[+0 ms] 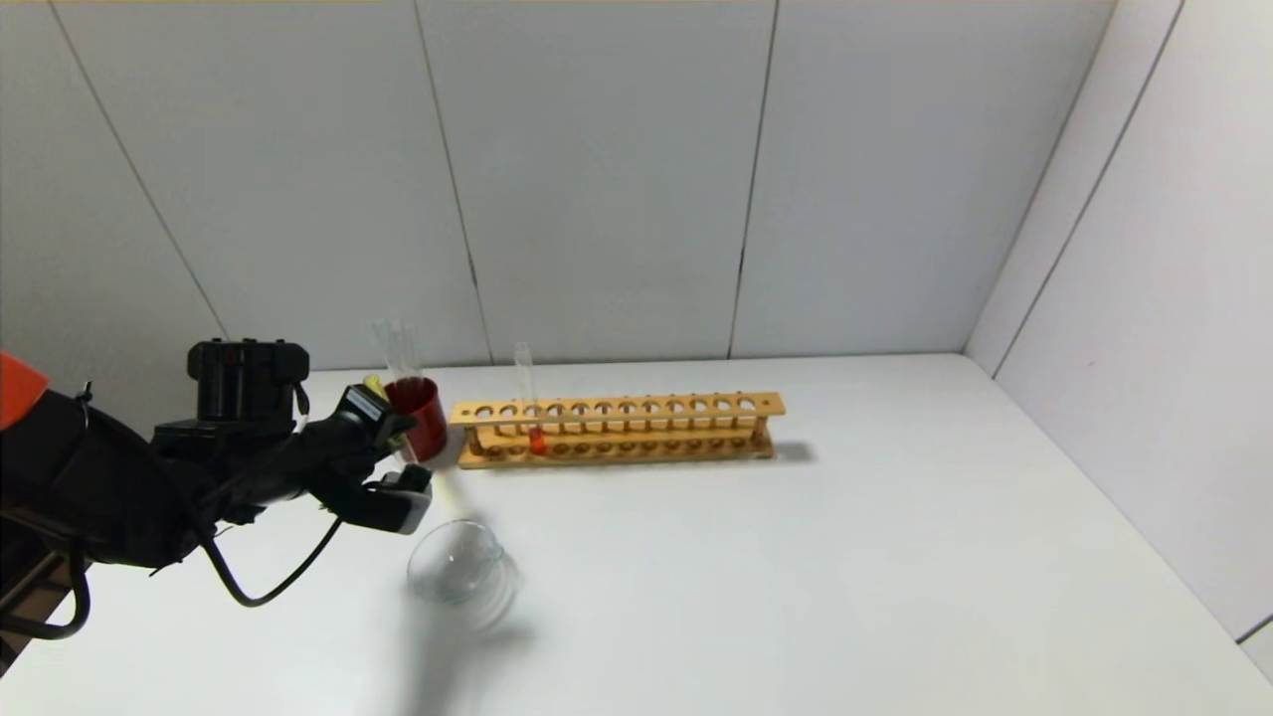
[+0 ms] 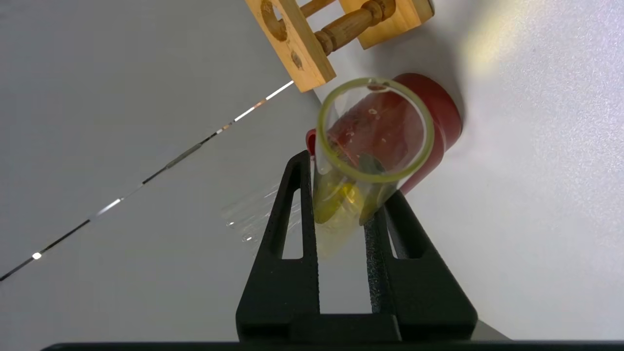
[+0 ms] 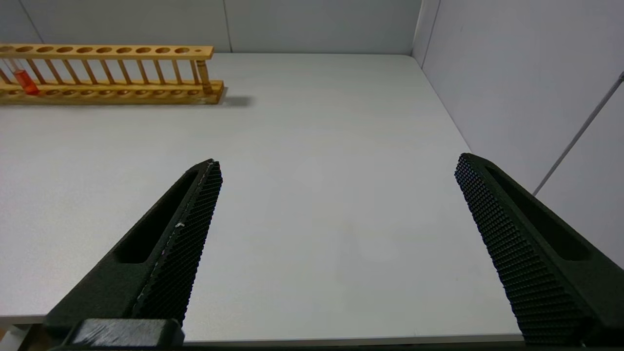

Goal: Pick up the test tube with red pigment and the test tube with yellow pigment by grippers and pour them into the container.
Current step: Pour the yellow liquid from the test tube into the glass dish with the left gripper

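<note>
Yellow-pigment test tube (image 2: 347, 195), pinched in the left gripper (image 2: 341, 214), lies tilted, mouth toward the container (image 1: 459, 567).

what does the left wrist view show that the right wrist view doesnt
Only the left wrist view: the left gripper shut on the yellow tube, with the red cup behind it.

Only the right wrist view: the right gripper, open over bare table, and the red tube standing in the rack.

Both: the wooden rack, the white table and the grey wall panels.
</note>
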